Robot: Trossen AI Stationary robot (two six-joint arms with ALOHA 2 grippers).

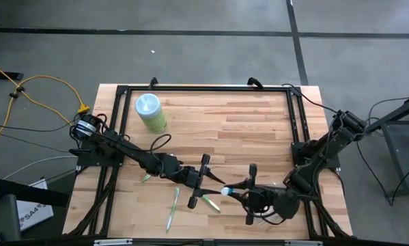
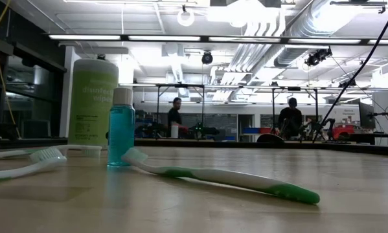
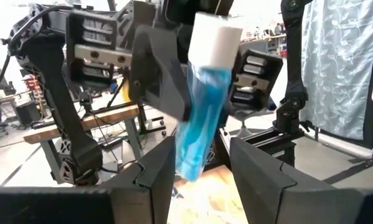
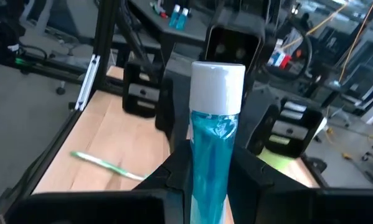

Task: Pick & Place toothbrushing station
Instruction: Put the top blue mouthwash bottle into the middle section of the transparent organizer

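Near the counter's point(image 1: 259, 130) front edge we see the right pincer point(image 4: 202, 177) clenched on the blue tube point(image 4: 209, 146), white cap upward, while the left pincer point(image 3: 202, 171) stands released around the tube's lower end.

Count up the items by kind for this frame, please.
Toothbrushes: 3
Blue tube: 1, held in the right tool
Pale-green canister: 1
Total: 5
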